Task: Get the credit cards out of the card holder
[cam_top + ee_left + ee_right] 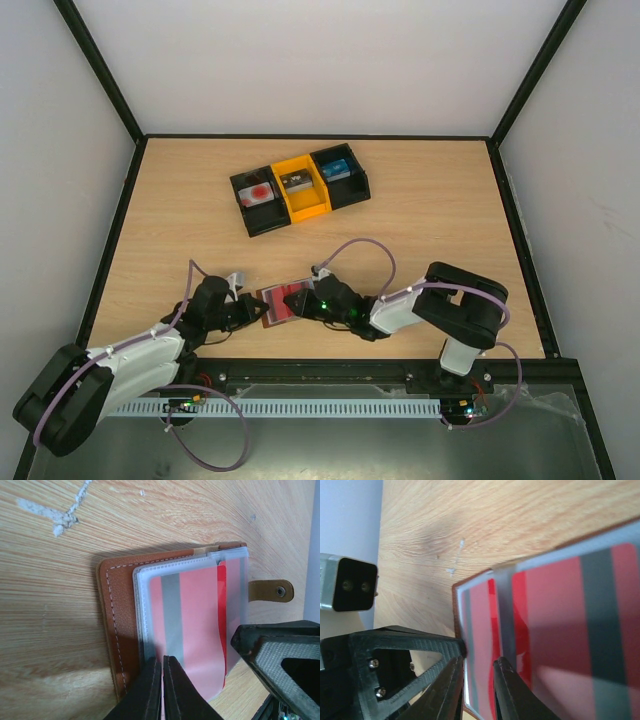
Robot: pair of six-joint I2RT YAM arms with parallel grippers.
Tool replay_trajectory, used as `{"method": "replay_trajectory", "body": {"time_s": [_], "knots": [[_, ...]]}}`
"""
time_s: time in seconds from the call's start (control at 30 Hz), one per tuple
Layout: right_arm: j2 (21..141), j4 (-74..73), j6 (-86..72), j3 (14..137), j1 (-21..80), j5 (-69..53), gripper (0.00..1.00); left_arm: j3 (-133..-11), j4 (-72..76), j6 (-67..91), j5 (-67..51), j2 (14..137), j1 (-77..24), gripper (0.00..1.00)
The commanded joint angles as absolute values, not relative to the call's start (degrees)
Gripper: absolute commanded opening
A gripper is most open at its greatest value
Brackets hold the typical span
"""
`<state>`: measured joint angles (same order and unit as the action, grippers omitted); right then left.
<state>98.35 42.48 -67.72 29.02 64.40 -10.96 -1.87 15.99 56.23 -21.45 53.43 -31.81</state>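
- Two grippers meet close to the near edge of the desk (pixel 420 200), both on the card holder (pixel 283 303), which lies open and flat between them.
- Nearest on its side, the left gripper (pixel 163 661) has its fingers pressed together on the edge of the clear sleeve (pixel 142 595) of the holder. It seems to pin the holder in place.
- Opposite to it, the right gripper (pixel 479 662) has its fingers slightly apart. The edge of the sleeve and of the red-pink credit card (pixel 197 630) runs through the gap, and I do not see the fingers clamp it.
- That card sits in the sleeve, and one end seems to reach out past the brown leather. It is not free yet.
- First risk, in my judgement: with the right fingers loose, the card can slide back in. If they close on sleeve and card together, the pull takes the whole holder, not the card.
- Second risk: the left grip has only a thin edge. If it slips, the holder can slide over the smooth wood, and the near edge of the desk is not far.
- Third risk: two grippers are crowded on one small thing, so their fingers can strike each other.
- Beyond them, the side tab (pixel 270 591) lies open, apart from both grippers.
- Far back, well apart, stands the black-and-yellow tray (pixel 310 212). Its left compartment holds a whitish card (pixel 260 192) with a red round mark. The things in the other two compartments are too small to name.
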Motion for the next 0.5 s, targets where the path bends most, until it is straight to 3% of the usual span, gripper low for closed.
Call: {"method": "replay_trajectory", "body": {"time_s": [0.0, 0.47], "knots": [[99.5, 39.4, -64.9, 31.0, 63.9, -10.6, 0.18, -1.1, 14.0, 56.2, -21.3, 54.3, -31.8, 0.06], [100.7, 40.9, -64.9, 30.9, 63.9, -10.7, 0.2, -1.0, 14.0, 56.2, -21.0, 54.2, -31.9, 0.06]]}}
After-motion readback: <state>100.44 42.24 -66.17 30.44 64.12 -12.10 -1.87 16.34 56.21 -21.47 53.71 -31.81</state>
